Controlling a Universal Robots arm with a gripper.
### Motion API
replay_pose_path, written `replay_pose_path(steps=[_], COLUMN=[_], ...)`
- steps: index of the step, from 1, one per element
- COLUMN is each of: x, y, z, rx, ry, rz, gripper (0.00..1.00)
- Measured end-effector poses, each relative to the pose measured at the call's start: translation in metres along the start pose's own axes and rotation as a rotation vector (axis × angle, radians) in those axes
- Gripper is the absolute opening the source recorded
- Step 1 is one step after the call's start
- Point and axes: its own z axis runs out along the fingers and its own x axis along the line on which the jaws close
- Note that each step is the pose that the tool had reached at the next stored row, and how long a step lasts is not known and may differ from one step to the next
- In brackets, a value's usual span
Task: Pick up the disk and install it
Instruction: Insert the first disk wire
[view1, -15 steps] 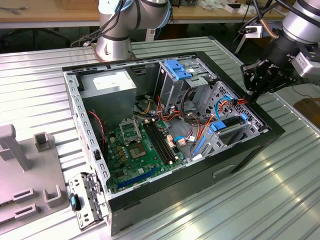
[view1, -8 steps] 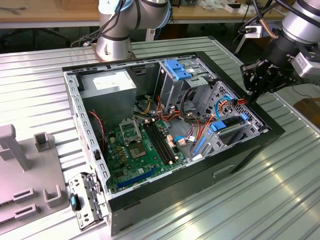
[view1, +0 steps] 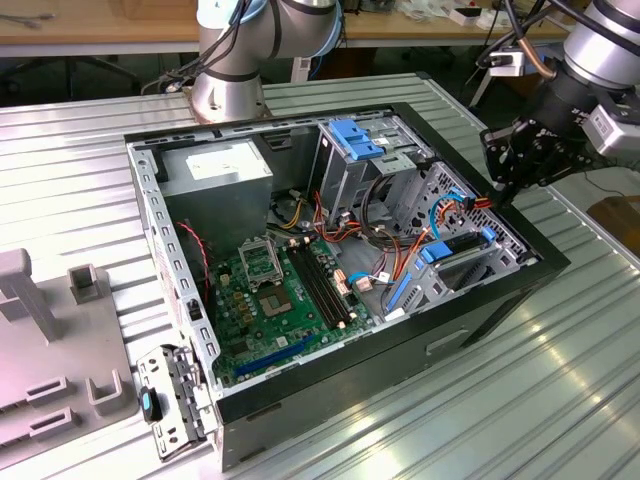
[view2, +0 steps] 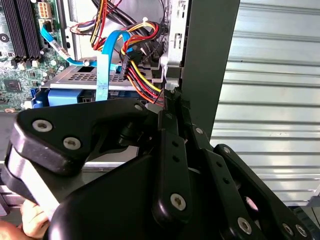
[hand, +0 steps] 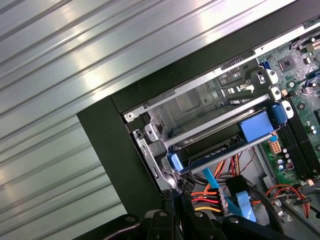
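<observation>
Exterior view: closed gripper (view1: 497, 196) hovers at case rim (view1: 532, 226) beside seated disk (view1: 453, 251).

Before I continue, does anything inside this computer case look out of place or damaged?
Nothing looks damaged. One odd point: the gripper, fingers shut, sits right at the red, yellow and black cable bundle by the case wall, not at the disk in its bay.

Gripper (view1: 495, 192) hung just beside the black case wall (view2: 205, 60), red-and-yellow wire bundle (view2: 142, 75) and blue flat cable (view2: 102, 75) crowded the bay across the disk (hand: 252, 129), drive cage (view1: 350, 170) stood near, ribbed table (view1: 560, 380) outside the case lay open.
</observation>
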Motion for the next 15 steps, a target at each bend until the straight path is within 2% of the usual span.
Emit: replay_pose_path(steps=[4,15], x=[-0.0001,-0.0005], y=[0.0003,0.0005], z=[0.0,0.0003], rx=[-0.0005,-0.0047], ry=[0.0006,0.0073], rz=[0.008,0.104], gripper=[0.17,0.17])
